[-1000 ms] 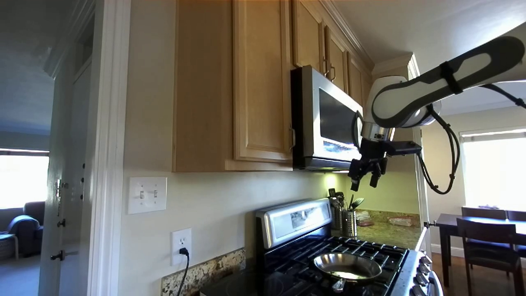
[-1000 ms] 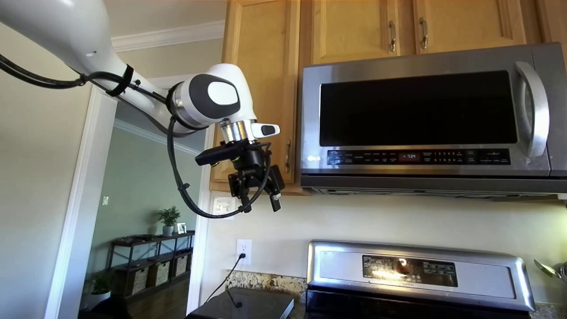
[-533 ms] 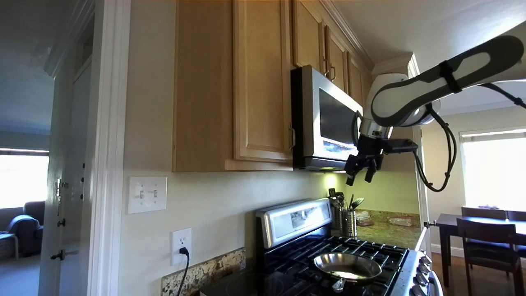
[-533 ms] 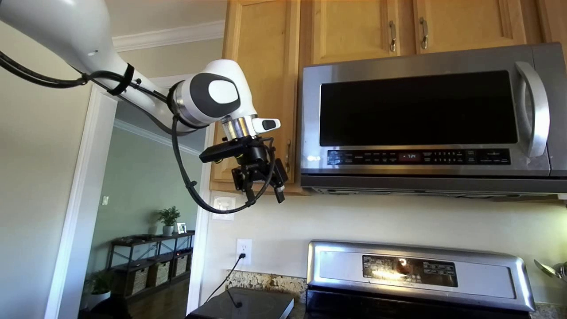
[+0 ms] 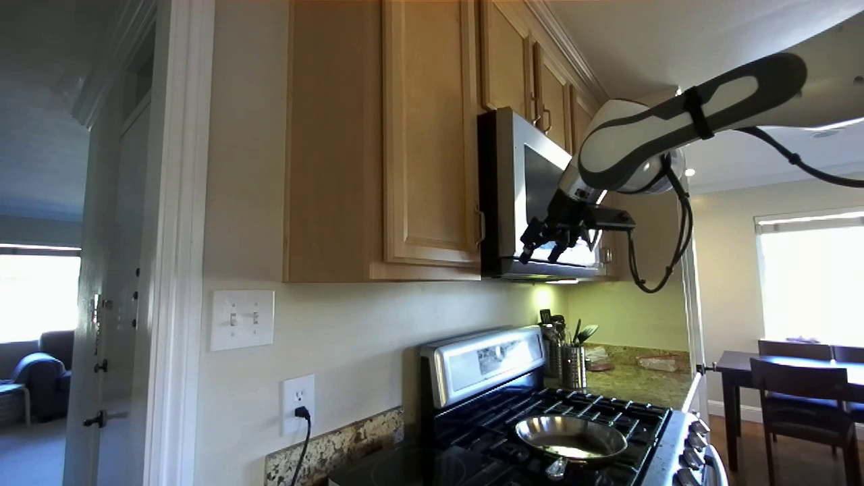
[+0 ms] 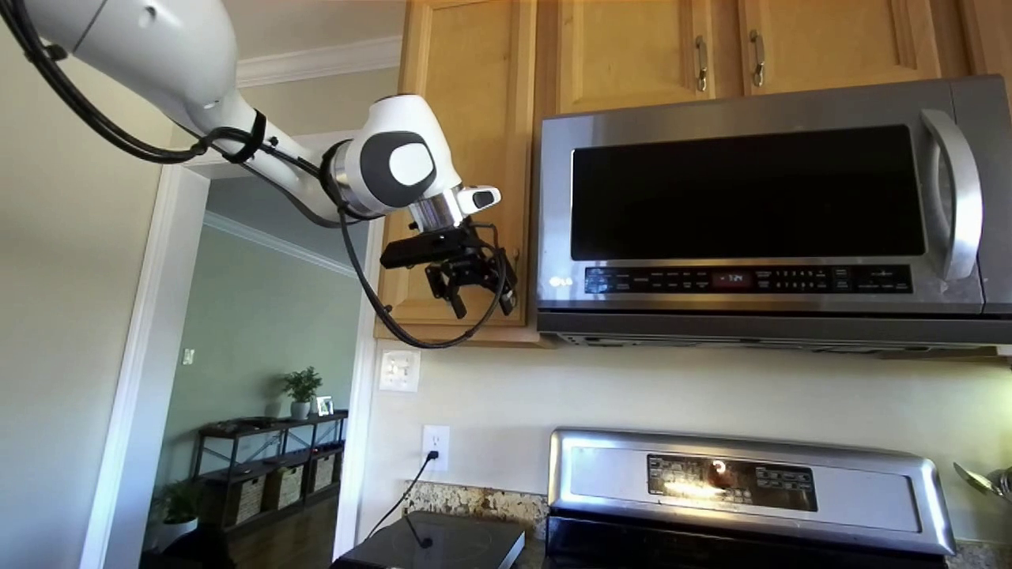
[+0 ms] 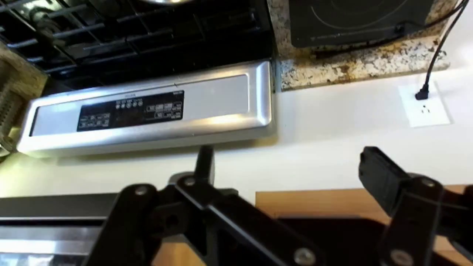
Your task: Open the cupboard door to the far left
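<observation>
Nearest, the tool (image 7: 289, 164) is spread, two fingers (image 7: 382, 177) wide apart. In an exterior view it and the arm (image 6: 391, 170) mask part of the cupboard door (image 6: 478, 87), closed, just left of one microwave (image 6: 747, 190). Both exterior views cut off the door's top. Its one handle (image 5: 480, 228) shows by the lower right edge, apart from the tool.

Cupboard door (image 5: 432, 131): tall, light oak, framed panel. Slim metal handle (image 5: 482, 227) set vertically near lower right corner. Closed, upright. High above back edge of granite countertop (image 7: 279, 22), at its left corner. Top cropped, both exterior views.
</observation>
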